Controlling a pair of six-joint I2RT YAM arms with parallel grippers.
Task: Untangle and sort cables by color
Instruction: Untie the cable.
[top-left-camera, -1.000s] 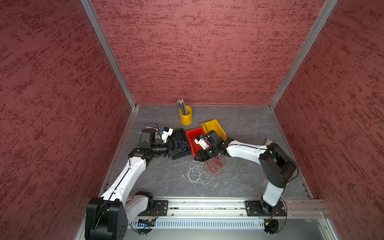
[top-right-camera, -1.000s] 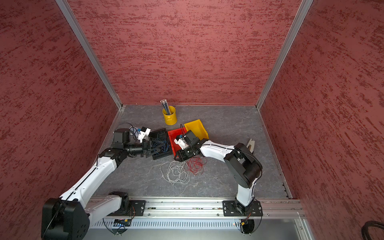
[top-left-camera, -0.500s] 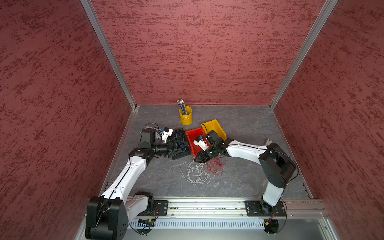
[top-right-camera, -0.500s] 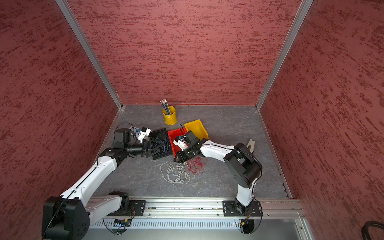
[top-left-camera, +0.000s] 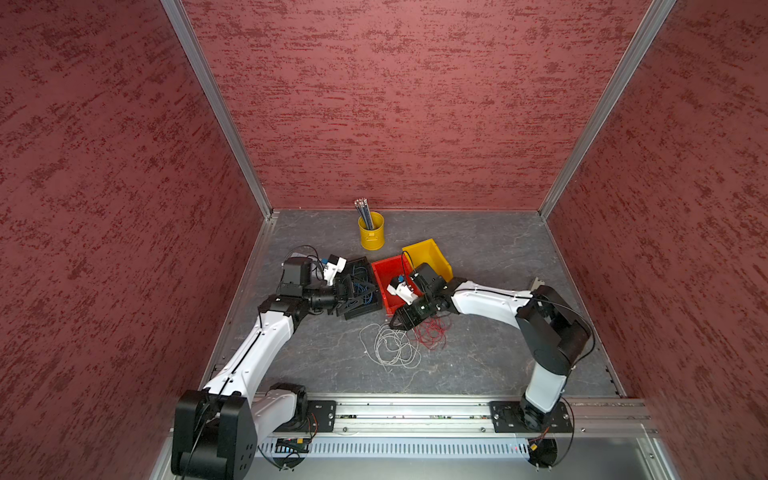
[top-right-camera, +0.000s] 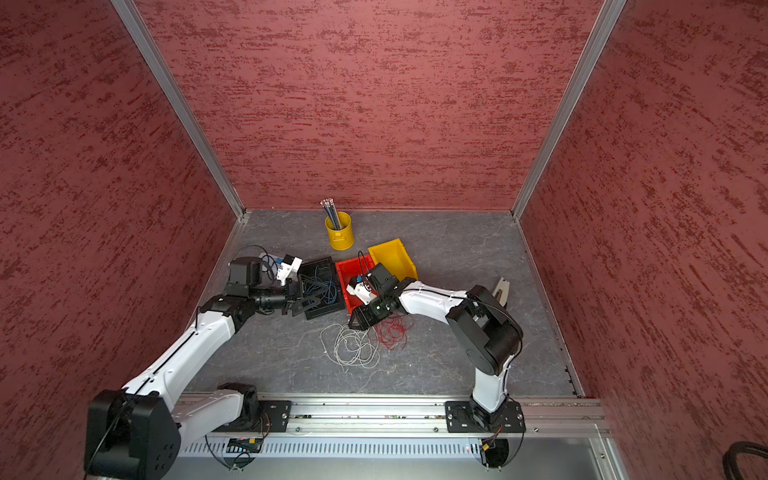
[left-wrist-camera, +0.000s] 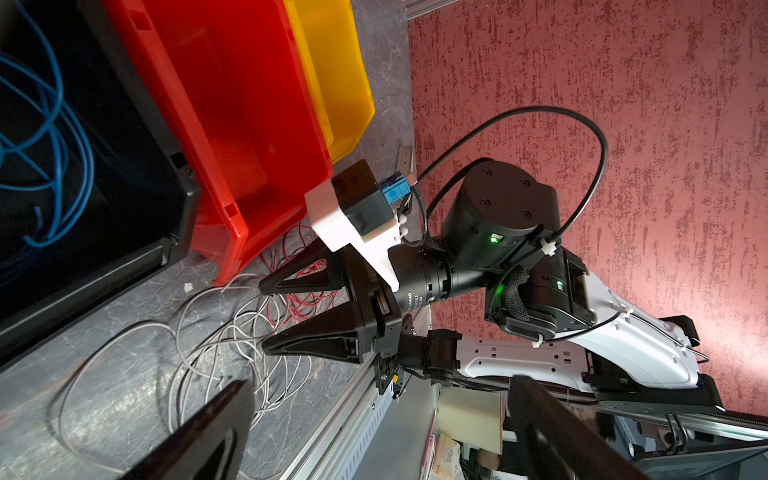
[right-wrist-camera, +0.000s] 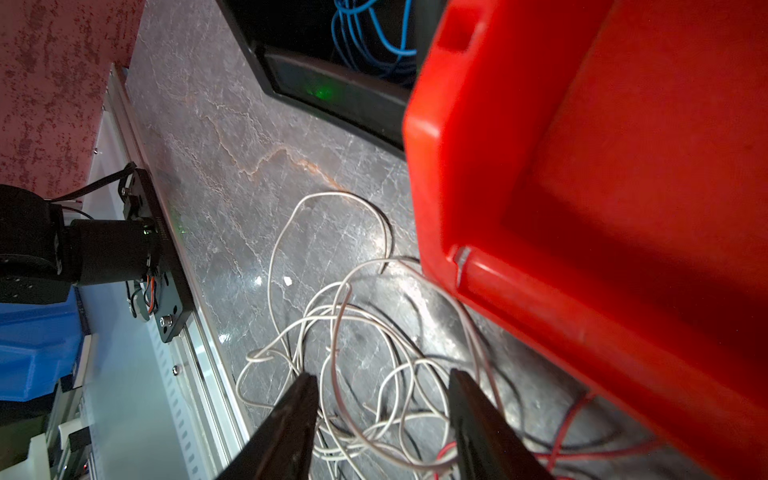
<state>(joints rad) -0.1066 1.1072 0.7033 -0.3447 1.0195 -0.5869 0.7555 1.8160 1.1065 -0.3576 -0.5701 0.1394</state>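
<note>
My right gripper (top-left-camera: 397, 324) hangs low just in front of the red bin (top-left-camera: 380, 274), its jaws spread apart with nothing in them; my left gripper (top-left-camera: 354, 299) is spread as wide as it goes, holding nothing, over by the black bin (top-left-camera: 365, 312); the blue cables (top-left-camera: 365, 286) lie in that black bin; the white cables (top-left-camera: 392, 347) lie in a loose pile on the floor, and the red cables (top-left-camera: 430, 332) lie in a smaller pile touching them; I think my job now is to pick up the red ones and drop them in the red bin; to do it well I should move the jaws to where only red shows, go down, pinch a good bunch, then lift slowly so any white loop can slip off; the right wrist view tells me what the top views do not: the loops right under my jaws are white, with red off to one side, so I am not lined up yet; the left wrist view shows the right gripper from the side, with a clear gap between its jaws, and nothing that I can see inside the red bin; only the top views show both piles whole.
</note>
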